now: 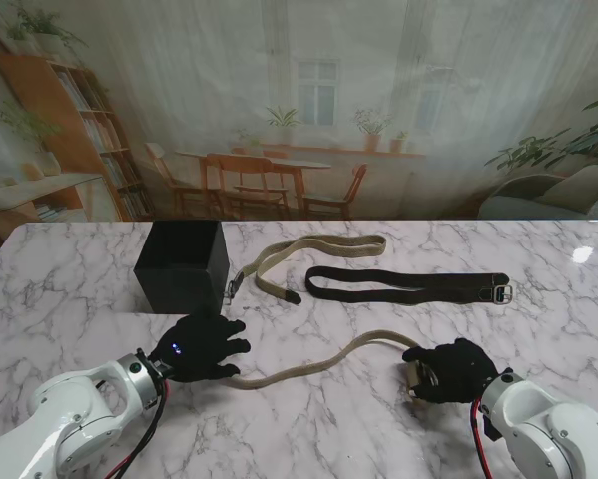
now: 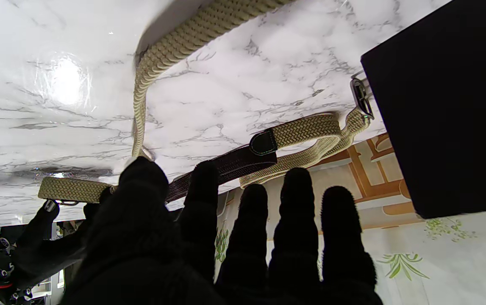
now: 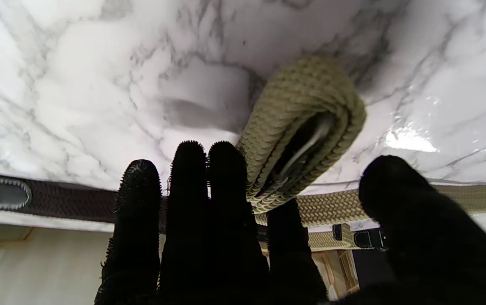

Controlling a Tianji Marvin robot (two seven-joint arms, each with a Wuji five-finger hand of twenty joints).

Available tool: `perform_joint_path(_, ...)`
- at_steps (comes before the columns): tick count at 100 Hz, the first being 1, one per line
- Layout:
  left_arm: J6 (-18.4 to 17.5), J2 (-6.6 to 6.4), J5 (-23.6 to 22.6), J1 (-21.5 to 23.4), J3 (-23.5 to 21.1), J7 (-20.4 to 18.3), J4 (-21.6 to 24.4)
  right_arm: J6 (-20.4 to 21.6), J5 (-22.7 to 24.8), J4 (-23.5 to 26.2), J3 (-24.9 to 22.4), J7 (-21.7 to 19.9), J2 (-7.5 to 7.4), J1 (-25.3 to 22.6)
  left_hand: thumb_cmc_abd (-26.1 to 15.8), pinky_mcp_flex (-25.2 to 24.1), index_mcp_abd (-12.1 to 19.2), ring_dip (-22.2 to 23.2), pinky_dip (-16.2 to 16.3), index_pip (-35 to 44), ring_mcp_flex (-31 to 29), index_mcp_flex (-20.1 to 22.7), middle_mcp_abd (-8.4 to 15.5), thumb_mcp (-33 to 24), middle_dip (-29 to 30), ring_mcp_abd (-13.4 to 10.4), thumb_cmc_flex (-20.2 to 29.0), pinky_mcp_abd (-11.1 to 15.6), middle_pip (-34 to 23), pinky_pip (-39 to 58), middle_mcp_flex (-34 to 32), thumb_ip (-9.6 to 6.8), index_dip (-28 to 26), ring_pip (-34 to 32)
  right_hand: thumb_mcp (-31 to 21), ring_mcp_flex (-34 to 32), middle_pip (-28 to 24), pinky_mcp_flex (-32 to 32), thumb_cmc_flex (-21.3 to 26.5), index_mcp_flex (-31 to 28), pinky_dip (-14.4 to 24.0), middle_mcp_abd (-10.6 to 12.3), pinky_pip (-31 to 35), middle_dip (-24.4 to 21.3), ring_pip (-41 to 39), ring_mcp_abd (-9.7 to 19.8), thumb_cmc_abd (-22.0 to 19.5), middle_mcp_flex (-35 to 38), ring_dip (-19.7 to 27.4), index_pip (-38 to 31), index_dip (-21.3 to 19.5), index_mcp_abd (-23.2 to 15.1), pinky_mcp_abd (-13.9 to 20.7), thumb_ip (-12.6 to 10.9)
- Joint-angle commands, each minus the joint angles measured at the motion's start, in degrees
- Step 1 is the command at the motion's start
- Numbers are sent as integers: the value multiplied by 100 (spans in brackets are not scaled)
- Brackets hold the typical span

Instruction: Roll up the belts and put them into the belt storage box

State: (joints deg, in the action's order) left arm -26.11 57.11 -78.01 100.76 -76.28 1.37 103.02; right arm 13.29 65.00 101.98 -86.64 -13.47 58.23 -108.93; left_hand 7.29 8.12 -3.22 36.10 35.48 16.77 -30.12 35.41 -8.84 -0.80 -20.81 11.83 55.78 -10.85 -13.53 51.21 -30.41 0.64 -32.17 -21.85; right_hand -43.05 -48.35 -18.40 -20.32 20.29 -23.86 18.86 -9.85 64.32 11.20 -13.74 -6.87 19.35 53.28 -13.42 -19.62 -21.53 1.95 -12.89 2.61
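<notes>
The marble table [image 1: 308, 429] is the biggest thing, white with grey lines. On its far left part stands the black belt storage box [image 1: 182, 266], which looks like a plain dark cube. From the stand view I cannot see inside it.

Three belts lie on the table. The dark belt [image 1: 408, 287] lies stretched out on the right, folded in two, with a metal buckle at its right end. The folded tan belt [image 1: 313, 255] lies just beside the box, and the left wrist view shows its buckle right at the box's edge, which the stand view shows less clearly. The long tan belt [image 1: 308, 364] is nearest to me and runs between the two hands. It is woven, like a braid.

The right wrist view shows something the stand view hides: the right end of this belt is wound into a small roll [image 3: 300, 127]. The right hand [image 1: 450, 369] has this roll between its fingers [image 3: 221, 199] and thumb, but has not closed on it yet.

The left hand [image 1: 199, 347] hovers over the other end of the long belt, fingers spread and holding nothing.
</notes>
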Motion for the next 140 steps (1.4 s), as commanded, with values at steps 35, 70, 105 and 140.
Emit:
perform_joint_path(35,11,9,29,3,31,-162,20,28,213,-28,129,-602,-44,126,-258,-90,-53,-21,14,22,67,106,-35,99,41,-8,-71,-194,135,-186,139,-50,-62,172,-315,-276,-2,-262,155,-376,387,288,311,141,-172,92,159,-366,-412,-262,-21,662,-13,18)
perform_joint_path(70,-1,6,19,-8,43,-148,7,154,-216,351,-61,-1660,-120,124,-273,-93,-55,-16,22,24,55,106,-30,91,35,0,-34,-199,131,-200,121,-49,-72,175,-3754,187,702,-308,574,451,-48,-147,-128,-220,242,171,1412,-1414,57,56,-313,1280,247,-595)
perform_joint_path(105,-11,3,15,-18,64,-175,12,74,257,494,-3,-1916,-129,151,-261,-75,-39,-11,27,45,32,113,-23,81,31,-8,45,-205,121,-203,110,-48,-96,167,-3892,-90,852,-900,2961,680,-940,237,-183,-291,375,887,1530,-1498,464,-16,-553,1157,676,90)
perform_joint_path(140,-6,2,22,-29,83,-195,11,-62,938,296,165,-1550,-102,186,-257,-72,-36,-11,27,55,29,105,-20,81,32,-11,92,-199,115,-205,111,-45,-104,164,-3562,-1267,1462,-1896,2934,164,-2068,1298,1013,-625,-115,1574,2317,420,299,-1241,-525,273,1031,885)
